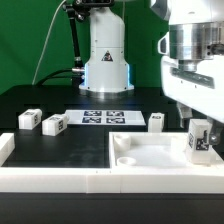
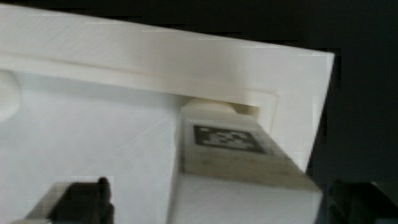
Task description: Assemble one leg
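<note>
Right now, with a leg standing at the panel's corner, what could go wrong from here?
1. In the wrist view the leg stands at the corner socket of the panel, and the hand is open with gaps on both sides. If it is not seated, it may tip.
2. The gaps look uneven, so closing could shove it sideways.
3. Another loose leg lies beside the panel near the hand and might be knocked.

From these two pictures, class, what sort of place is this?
Probably a robotics lab bench: a robot arm mounted on a black table, a marker board, and loose tagged legs laid out for assembly.
</note>
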